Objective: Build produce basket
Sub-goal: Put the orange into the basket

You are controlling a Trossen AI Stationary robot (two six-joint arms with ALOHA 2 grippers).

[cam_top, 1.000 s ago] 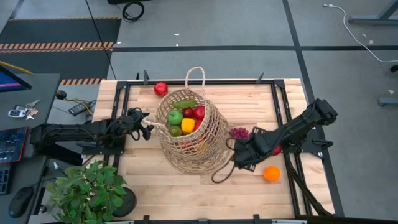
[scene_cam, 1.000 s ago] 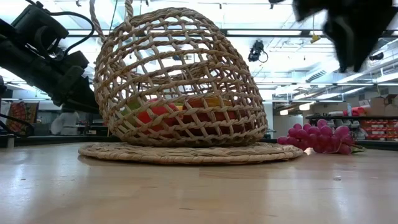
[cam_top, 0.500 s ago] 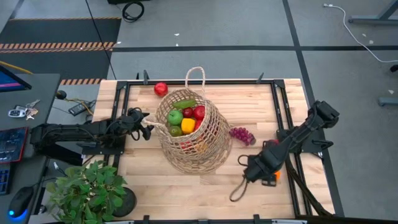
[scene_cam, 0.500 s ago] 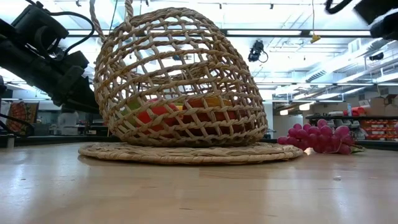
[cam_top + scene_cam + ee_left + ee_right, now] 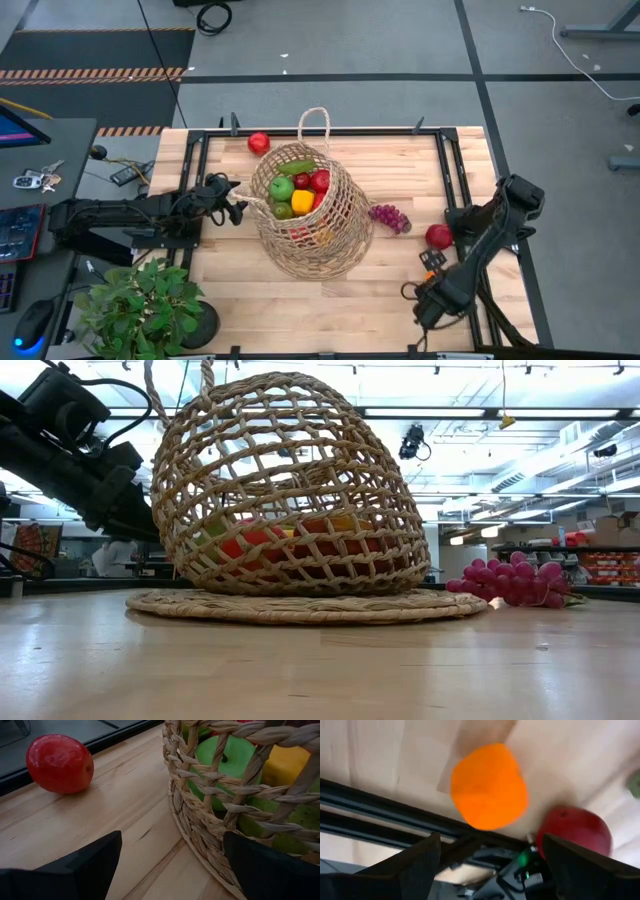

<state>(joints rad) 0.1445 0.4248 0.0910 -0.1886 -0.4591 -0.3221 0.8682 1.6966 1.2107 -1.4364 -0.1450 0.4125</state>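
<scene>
From above, the woven wicker basket (image 5: 308,215) sits mid-worktop (image 5: 240,290), already holding smooth round fruit. The right gripper (image 5: 432,308) hangs near the front right corner, seemingly lining up on a loose piece.

Its wrist view shows its fingers apart over a glossy orange (image 5: 489,786).

The left gripper (image 5: 170,865), fingers apart and empty, waits beside the basket's rim.

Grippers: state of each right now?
Left gripper: open, empty, at the basket rim.
Right gripper: open, empty, above the orange.
</scene>
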